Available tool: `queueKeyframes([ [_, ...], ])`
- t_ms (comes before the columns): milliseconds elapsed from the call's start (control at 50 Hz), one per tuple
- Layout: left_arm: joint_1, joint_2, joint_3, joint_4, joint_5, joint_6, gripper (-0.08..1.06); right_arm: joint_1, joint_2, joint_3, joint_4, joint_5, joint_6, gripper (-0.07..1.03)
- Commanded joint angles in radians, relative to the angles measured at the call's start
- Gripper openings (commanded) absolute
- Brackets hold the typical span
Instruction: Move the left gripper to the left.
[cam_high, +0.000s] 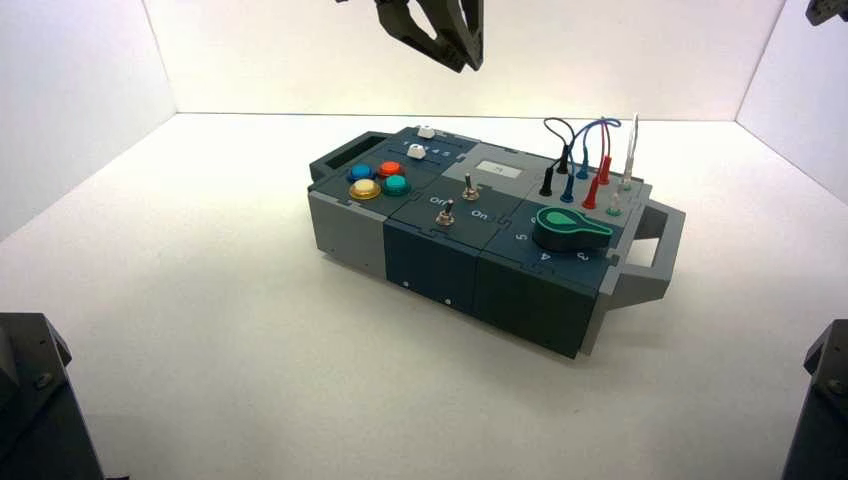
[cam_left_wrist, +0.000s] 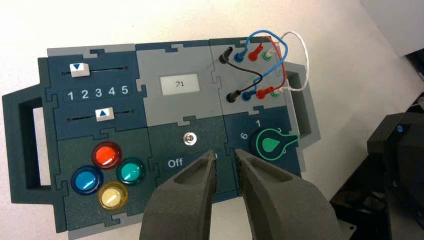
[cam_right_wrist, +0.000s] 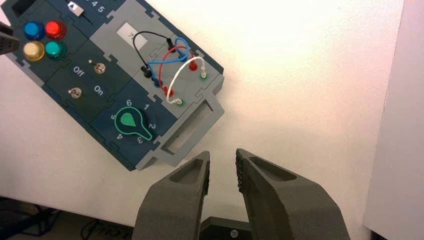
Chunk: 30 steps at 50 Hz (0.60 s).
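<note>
My left gripper (cam_high: 468, 62), a dark claw of angular finger plates, hangs above the grey-and-navy control box (cam_high: 350, 225). In the left wrist view it (cam_left_wrist: 224, 154) is open with a narrow gap and holds nothing. It looks down on the box, its tips over the toggle switch panel by the "Off" label (cam_left_wrist: 175, 163). My right gripper (cam_right_wrist: 222, 154) is open and empty above bare table, off the handle end of the box (cam_right_wrist: 192, 131). Only a corner of it shows in the high view (cam_high: 826, 10).
The box bears four coloured round buttons (cam_left_wrist: 107, 174), two white sliders (cam_left_wrist: 80, 69), a display reading 71 (cam_left_wrist: 179, 85), a green knob (cam_left_wrist: 272, 142) and looped wires (cam_left_wrist: 260, 50). Dark boxy blocks stand at the near left (cam_high: 30, 400) and near right (cam_high: 825, 400).
</note>
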Motion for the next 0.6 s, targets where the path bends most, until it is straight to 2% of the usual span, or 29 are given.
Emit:
queueKeyframes([
  [20, 0.008, -0.012, -0.029, -0.002, -0.009, 0.000, 0.24, -0.003, 0.003, -0.023, -0.002, -0.005, -0.005, 0.30],
  [340, 0.008, -0.020, -0.028, -0.002, -0.009, -0.002, 0.24, -0.003, 0.002, -0.029, -0.002, 0.002, -0.005, 0.30],
  [600, 0.084, -0.061, -0.029, 0.005, -0.009, 0.006, 0.24, -0.003, -0.012, -0.028, 0.000, 0.003, -0.005, 0.30],
])
